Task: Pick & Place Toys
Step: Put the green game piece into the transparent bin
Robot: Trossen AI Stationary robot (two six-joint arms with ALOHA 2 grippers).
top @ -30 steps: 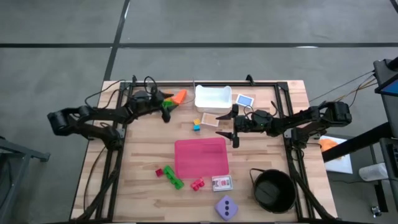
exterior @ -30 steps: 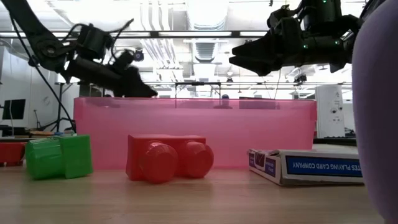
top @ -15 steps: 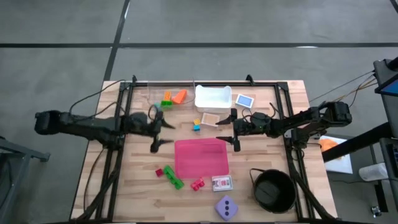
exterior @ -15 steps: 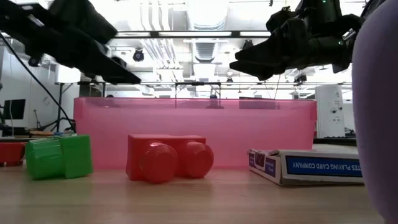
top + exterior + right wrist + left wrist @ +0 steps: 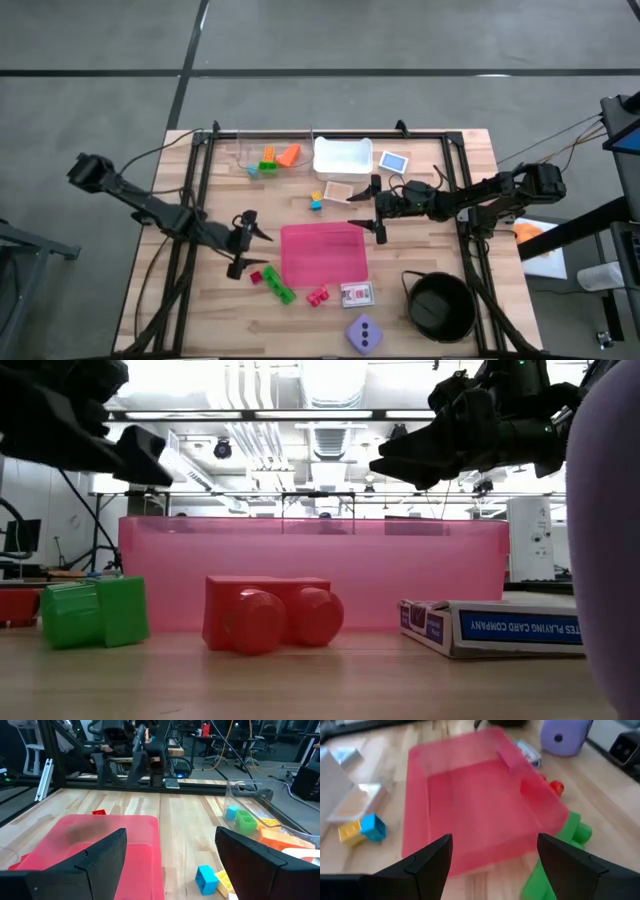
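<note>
Nearest the table's [image 5: 215,320] front edge, one lilac die [image 5: 364,333] is sitting untouched, and just behind it one playing-card box [image 5: 357,294] is lying beside a red brick [image 5: 318,296]. A long green brick [image 5: 281,290] and a second, smaller red brick [image 5: 256,276] are waiting to its left. The left end effector [image 5: 243,247] has swung here from the far clear dish [image 5: 240,152] within the last second and is now hovering just beside that small red brick, its fingers standing apart and carrying nothing, so it is probably coming for the next toy. Next comes the one pink tray [image 5: 320,255], lying empty. Over its far right corner the right end effector [image 5: 372,208] is hanging, also spread and empty. Beyond, one blue-and-yellow brick pair [image 5: 316,201] is resting on the table, and farthest off the dish is holding an orange brick [image 5: 289,155] and what seem to be three other bricks.
</note>
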